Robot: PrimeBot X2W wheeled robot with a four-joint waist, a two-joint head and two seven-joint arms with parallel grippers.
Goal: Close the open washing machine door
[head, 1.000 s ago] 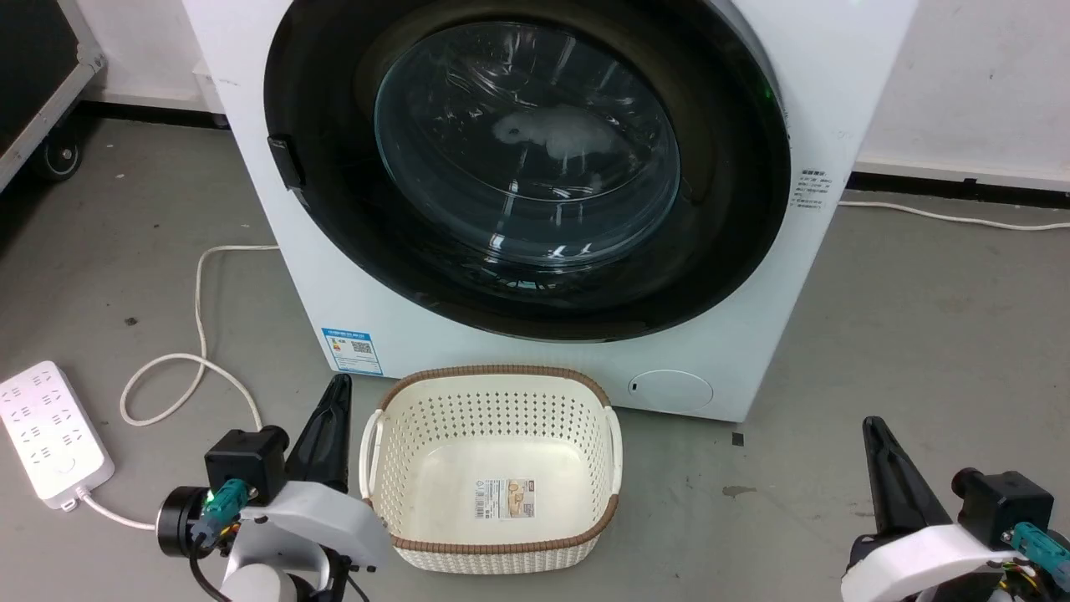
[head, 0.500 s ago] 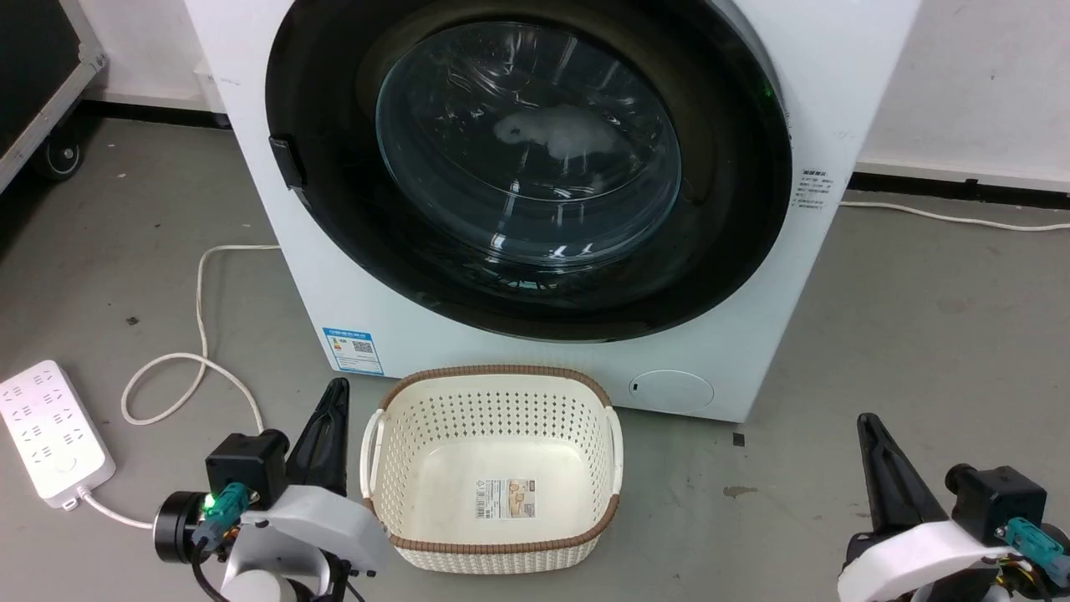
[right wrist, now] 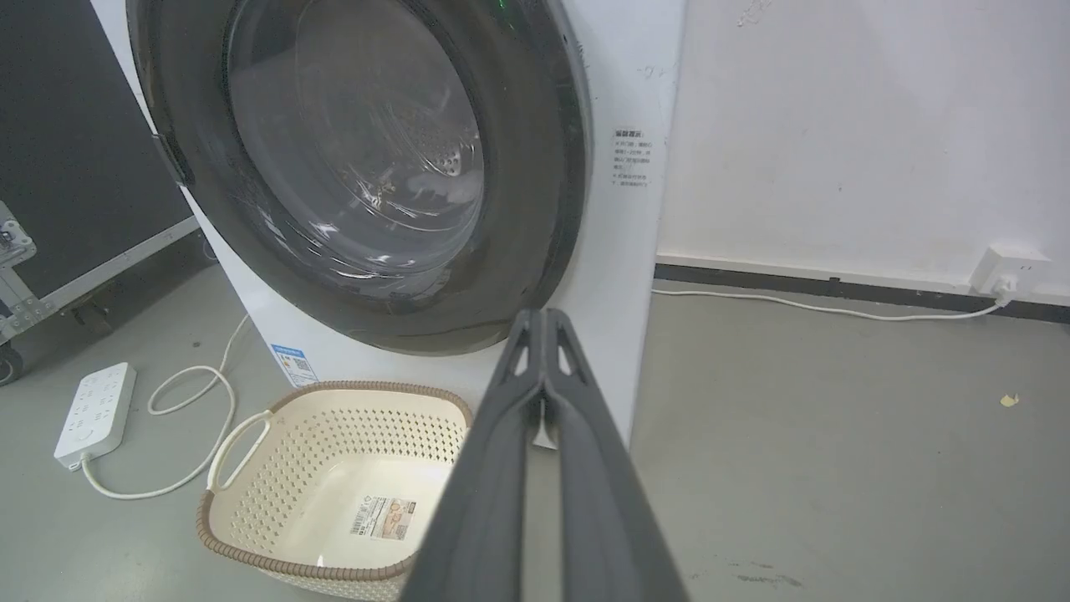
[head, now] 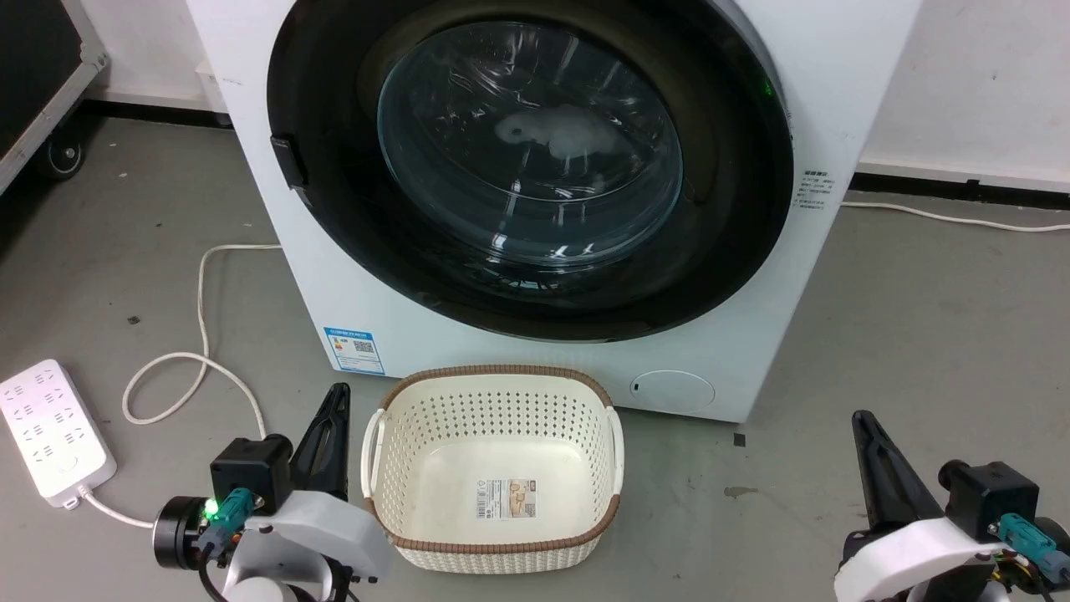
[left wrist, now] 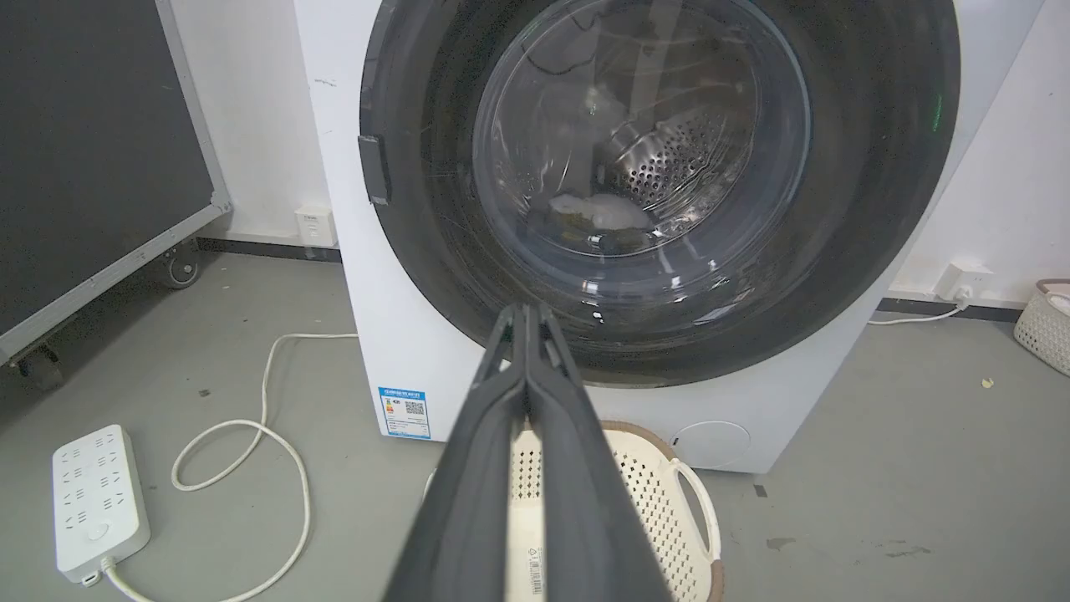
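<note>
The washing machine [head: 836, 92] is white and stands straight ahead of me. Its round glossy black door [head: 736, 209] is slightly ajar, with the latch tab [head: 288, 163] at its left rim. Through the glass bowl window [left wrist: 639, 142] I can see the steel drum and something pale inside. My left gripper [head: 338, 391] is low at the left beside the basket, shut and holding nothing. My right gripper [head: 859, 418] is low at the right over bare floor, also shut and empty. Both are well short of the door. Each wrist view shows that arm's fingertips pressed together: left gripper [left wrist: 527, 311], right gripper [right wrist: 543, 315].
A cream perforated basket [head: 493, 370] stands on the floor right in front of the machine, between my arms. A white power strip [head: 54, 435] and its looping cable [head: 201, 301] lie at the left. A black wheeled case [head: 33, 67] is at the far left. Open grey floor lies to the right.
The left gripper has sunk slightly lower in the view and the right gripper has drifted a little left. The door and basket stand as before.
</note>
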